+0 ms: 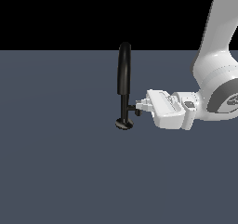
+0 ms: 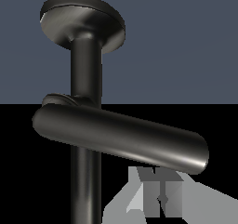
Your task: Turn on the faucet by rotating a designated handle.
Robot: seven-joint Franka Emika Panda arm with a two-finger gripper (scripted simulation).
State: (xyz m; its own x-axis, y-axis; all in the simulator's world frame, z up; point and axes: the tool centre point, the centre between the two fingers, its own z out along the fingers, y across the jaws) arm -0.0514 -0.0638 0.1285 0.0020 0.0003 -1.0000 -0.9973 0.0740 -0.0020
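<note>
While my arm reaches in level from the exterior view's right, the gripper (image 1: 139,105) sits at the faucet's (image 1: 124,86) handle (image 1: 132,108).

I see the glossy black faucet upright on the grey floor (image 1: 56,172), its disc base (image 1: 124,123) flat and the arched spout rising above the stem; the short handle branches toward my fingertips (image 1: 139,102) (touching or just short, I cannot tell); in the wrist view the handle (image 2: 121,137) crosses the stem (image 2: 86,69) as a thick bar, both pale fingers (image 2: 160,195) near its tip; whether the pincer is apart or together I cannot tell.
</note>
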